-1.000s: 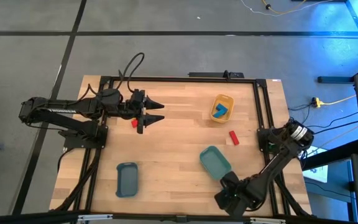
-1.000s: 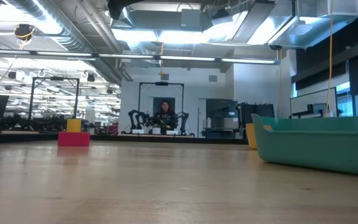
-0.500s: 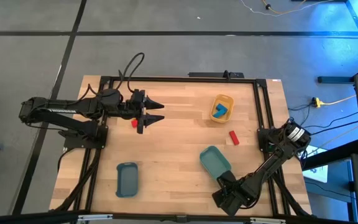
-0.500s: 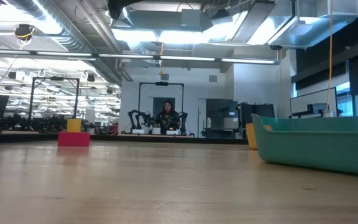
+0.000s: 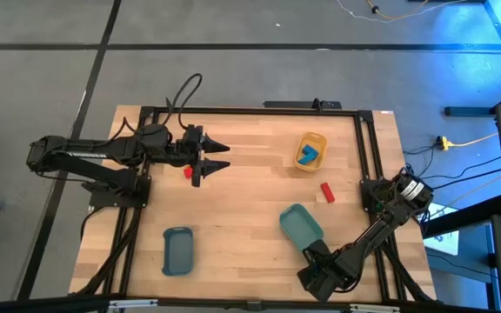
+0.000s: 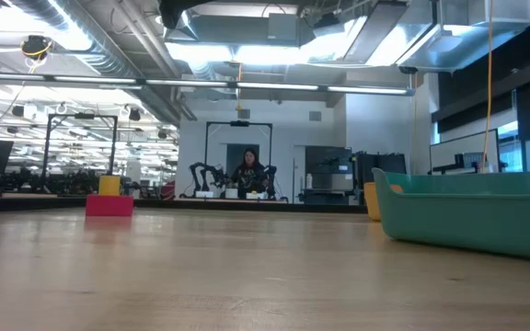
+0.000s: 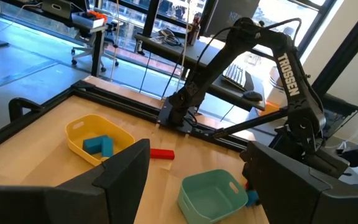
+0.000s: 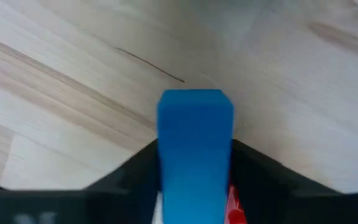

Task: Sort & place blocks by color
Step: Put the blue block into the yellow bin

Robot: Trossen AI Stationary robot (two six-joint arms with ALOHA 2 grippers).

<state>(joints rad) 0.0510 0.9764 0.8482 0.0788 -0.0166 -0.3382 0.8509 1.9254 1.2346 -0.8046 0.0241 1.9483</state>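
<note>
My right gripper (image 5: 318, 275) is at the table's near edge, just nearer than the teal tray (image 5: 301, 226), and is closing on a blue block (image 8: 194, 143). A red sliver (image 8: 232, 208) shows beside that block. My left gripper (image 5: 223, 156) waits open over the far left part of the table, with a red block (image 5: 188, 172) lying on the wood beside it. Another red block (image 5: 327, 191) lies flat on the table right of centre. The yellow tray (image 5: 311, 150) holds blue blocks (image 7: 99, 145). My right gripper is closing on the blue block from its two opposite sides (image 8: 166, 155) with the two fingers. The fingers point down at the table, and the block's free end sticks out past them, close over the wood. I cannot tell whether the block touches the table.
A slate-blue tray (image 5: 177, 250) lies near the near left edge. A black frame (image 5: 365, 156) borders the table top. Bare wood lies in the middle between the trays. In the low view a person (image 6: 249, 171) sits in the room far beyond the table.
My right gripper has shifted slightly toward the table's left along the near edge, and is now closing on the blue block. The left arm and the loose blocks have kept still.
</note>
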